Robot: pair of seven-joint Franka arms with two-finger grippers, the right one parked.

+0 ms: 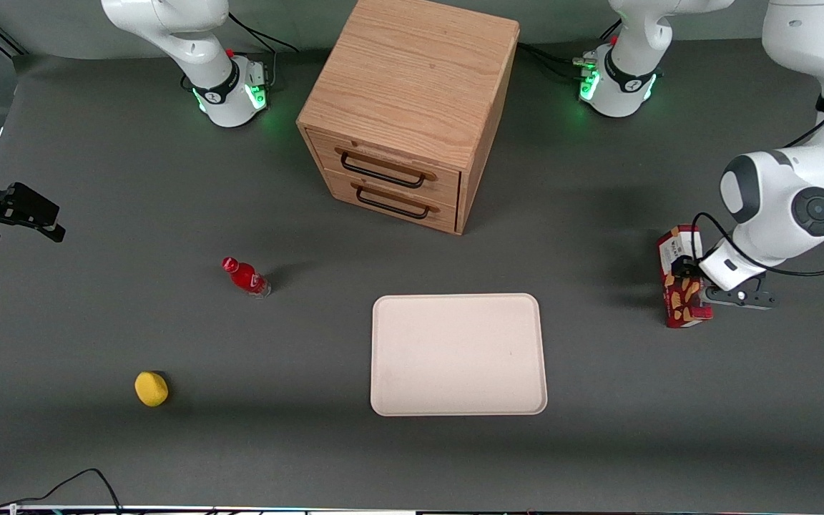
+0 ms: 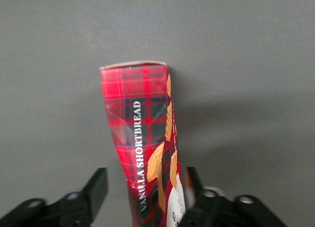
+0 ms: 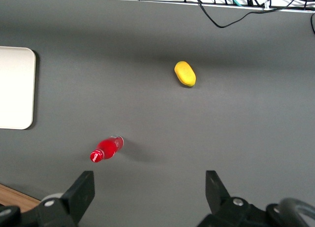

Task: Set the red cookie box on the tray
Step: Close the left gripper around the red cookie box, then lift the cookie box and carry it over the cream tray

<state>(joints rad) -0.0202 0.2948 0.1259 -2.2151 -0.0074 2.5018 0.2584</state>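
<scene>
Grey tabletop carries the red cookie box (image 1: 682, 277) at the working arm's end, well apart from the tray (image 1: 458, 355). Its long axis runs toward the front camera, white label end farther away. Spread wide, the gripper (image 2: 142, 190) straddles it; one finger (image 2: 193, 180) touches.

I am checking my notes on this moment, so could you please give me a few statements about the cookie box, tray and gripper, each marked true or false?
1. The red cookie box lies on the tray. False: it is on the table toward the working arm's end, apart from the tray.
2. The gripper has the box between its jaws, which stand open on either side. True.
3. The tray holds nothing. True.
4. The small red bottle stands on the wooden drawer cabinet. False: it lies on the table, nearer the front camera than the cabinet.
5. Both cabinet drawers are shut. True.
</scene>
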